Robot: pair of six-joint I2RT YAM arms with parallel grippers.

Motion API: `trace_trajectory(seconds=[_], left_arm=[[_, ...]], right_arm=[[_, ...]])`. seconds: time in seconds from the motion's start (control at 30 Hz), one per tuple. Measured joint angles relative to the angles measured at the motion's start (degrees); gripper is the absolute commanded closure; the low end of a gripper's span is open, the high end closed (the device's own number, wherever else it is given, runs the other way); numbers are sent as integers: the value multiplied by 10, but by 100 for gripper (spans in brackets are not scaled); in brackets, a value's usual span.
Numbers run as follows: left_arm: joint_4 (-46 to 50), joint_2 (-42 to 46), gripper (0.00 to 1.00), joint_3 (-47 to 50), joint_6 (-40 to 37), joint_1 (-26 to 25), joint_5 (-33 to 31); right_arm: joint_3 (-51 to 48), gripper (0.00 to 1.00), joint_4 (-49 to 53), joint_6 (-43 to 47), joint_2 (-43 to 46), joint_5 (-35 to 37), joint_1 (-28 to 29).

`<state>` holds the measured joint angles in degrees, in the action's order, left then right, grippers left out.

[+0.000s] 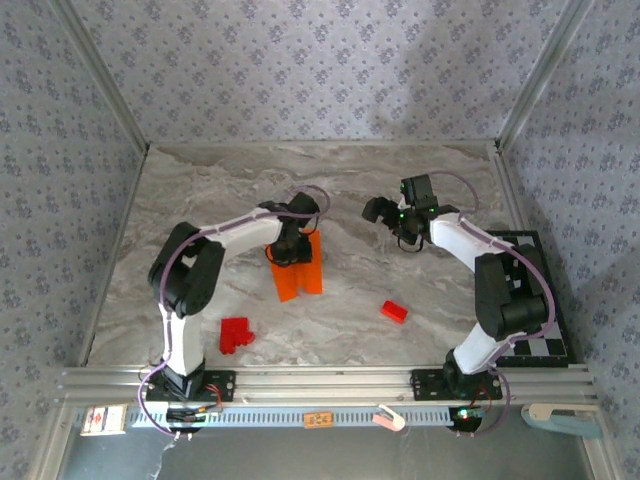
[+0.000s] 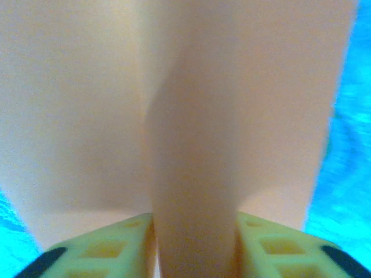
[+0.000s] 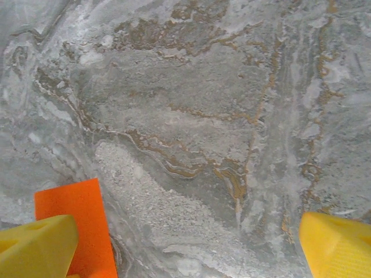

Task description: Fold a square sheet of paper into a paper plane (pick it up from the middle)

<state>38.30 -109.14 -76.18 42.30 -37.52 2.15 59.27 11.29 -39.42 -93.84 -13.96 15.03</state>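
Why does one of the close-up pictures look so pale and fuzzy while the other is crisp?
Left wrist view: the orange paper sits too close to the lens, so it blurs and washes out to peach, and the table turns bluish. Right wrist view: the marbled table is sharp, with true colours. Top view: even, soft light, no harsh glare.

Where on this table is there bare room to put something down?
Free: the far strip of table along the back wall, and the left side beside the left arm. Crowded: around the orange paper under the left gripper, and near the red blocks.
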Motion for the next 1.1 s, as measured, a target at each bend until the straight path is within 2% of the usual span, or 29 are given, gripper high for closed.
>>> trace_trajectory(seconds=[0.1,0.27,0.43,0.7,0.87,1.1], left_arm=[[-69,58,78,38,6,22,62],[-193,114,79,81,16,49,166],[-297,116,79,111,33,52,232],[-370,63,80,144,51,58,250],[-370,40,80,160,52,64,244],[-348,28,79,160,40,68,229]], right_arm=[[-12,4,-23,-7,4,-15,0],[-26,7,-60,-17,11,-45,3],[-31,20,-92,-23,12,-85,24],[-31,51,-127,-30,-19,-144,65],[-24,65,-129,-37,-67,-168,80],[24,72,-95,-39,-121,-163,129]])
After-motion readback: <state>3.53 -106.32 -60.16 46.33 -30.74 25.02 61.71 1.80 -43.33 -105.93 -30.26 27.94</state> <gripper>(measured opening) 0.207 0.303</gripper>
